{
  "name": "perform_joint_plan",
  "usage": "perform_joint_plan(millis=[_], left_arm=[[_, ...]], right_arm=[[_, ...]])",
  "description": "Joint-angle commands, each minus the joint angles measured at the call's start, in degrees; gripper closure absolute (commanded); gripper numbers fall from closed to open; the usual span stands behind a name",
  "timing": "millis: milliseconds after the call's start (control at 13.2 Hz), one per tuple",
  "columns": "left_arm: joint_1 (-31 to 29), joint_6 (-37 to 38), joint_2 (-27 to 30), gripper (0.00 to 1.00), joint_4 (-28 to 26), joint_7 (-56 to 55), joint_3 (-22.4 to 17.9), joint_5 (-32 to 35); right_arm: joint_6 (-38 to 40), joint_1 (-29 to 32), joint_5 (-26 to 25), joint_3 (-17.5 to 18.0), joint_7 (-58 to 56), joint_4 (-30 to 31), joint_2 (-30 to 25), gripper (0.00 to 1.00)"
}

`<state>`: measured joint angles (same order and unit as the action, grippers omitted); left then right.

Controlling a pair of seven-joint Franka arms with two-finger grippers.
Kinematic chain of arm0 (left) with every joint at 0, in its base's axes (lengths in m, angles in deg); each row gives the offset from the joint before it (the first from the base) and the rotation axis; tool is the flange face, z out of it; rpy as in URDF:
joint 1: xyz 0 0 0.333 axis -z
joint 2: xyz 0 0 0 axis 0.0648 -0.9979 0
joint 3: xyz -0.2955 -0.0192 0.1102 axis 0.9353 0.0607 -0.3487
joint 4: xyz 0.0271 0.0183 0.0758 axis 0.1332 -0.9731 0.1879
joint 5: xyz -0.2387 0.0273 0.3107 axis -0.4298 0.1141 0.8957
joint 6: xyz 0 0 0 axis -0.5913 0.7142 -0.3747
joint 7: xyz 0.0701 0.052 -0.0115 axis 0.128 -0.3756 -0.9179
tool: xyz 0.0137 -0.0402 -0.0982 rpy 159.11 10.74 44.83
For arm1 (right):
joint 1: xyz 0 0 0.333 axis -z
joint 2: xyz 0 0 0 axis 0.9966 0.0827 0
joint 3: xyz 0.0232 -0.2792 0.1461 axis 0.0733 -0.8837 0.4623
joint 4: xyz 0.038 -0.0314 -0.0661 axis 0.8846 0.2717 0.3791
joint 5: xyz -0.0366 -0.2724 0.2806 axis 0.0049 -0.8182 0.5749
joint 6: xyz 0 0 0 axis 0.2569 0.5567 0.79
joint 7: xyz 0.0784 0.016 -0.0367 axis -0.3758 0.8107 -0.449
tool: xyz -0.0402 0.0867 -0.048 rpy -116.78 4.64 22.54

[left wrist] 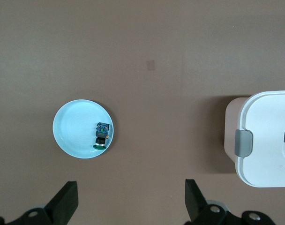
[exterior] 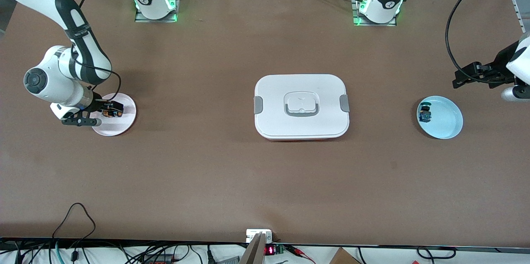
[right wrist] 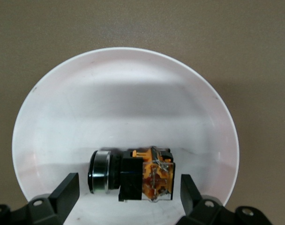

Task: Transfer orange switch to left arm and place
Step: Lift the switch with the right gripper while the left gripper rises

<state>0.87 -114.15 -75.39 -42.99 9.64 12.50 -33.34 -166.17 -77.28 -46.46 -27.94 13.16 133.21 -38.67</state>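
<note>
On a pale pink plate [exterior: 124, 125] at the right arm's end of the table lies the orange switch [exterior: 112, 112], on its side. The right gripper [exterior: 108, 111] is down at it. The right wrist view shows the orange switch [right wrist: 133, 175] between the two fingers [right wrist: 67, 191], each standing a little clear of it, so the jaws are apart with nothing gripped. From the front camera the gripper body hides much of the switch, and only an orange-and-black bit shows; its round cap is plain only in the wrist view.

Mid-table sits the box [exterior: 301, 106], lid on, well apart from both plates. Toward the left arm's end, a light blue plate [exterior: 445, 125] carries a small blue-and-green switch [exterior: 425, 114]. The left gripper [exterior: 466, 77] waits in the air near that plate, partly cut off at the picture's edge; its wrist view shows its fingers [left wrist: 65, 204] spread wide and empty, with the plate and a corner of the box below.
</note>
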Motion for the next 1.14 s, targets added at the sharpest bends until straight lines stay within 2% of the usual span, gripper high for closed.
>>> perform_joint_plan(millis=[0, 379, 530, 682, 758, 833, 985, 1061], left_arm=[[-0.1, 1.3, -0.5, 0.0, 1.6, -0.3, -0.1, -0.7], [-0.1, 1.3, -0.5, 0.0, 1.6, -0.3, -0.1, -0.7], [-0.1, 1.3, -0.5, 0.0, 1.6, -0.3, -0.1, -0.7], [-0.1, 1.3, -0.5, 0.0, 1.6, -0.3, -0.1, -0.7], [-0.1, 1.3, -0.5, 0.0, 1.6, -0.3, -0.1, -0.7], [-0.1, 1.3, -0.5, 0.0, 1.6, -0.3, -0.1, -0.7], [-0.1, 1.3, -0.5, 0.0, 1.6, -0.3, -0.1, -0.7], [-0.1, 1.3, -0.5, 0.0, 1.6, -0.3, -0.1, -0.7]], right_arm=[[-0.4, 0.4, 0.6, 0.4, 0.5, -0.4, 0.9, 0.04], [-0.6, 0.6, 0.6, 0.5, 0.1, -0.4, 1.3, 0.04], [-0.6, 0.5, 0.6, 0.4, 0.5, -0.6, 1.3, 0.1], [-0.3, 0.4, 0.6, 0.4, 0.3, -0.8, 1.3, 0.39], [-0.2, 0.4, 0.6, 0.4, -0.3, -0.9, 1.3, 0.57], [0.0, 0.4, 0.5, 0.4, -0.6, -0.9, 1.3, 0.71], [3.4, 0.4, 0.5, 1.0, -1.3, -1.9, 0.7, 0.85], [6.3, 0.4, 0.6, 1.6, -1.3, -3.0, 0.5, 0.86]])
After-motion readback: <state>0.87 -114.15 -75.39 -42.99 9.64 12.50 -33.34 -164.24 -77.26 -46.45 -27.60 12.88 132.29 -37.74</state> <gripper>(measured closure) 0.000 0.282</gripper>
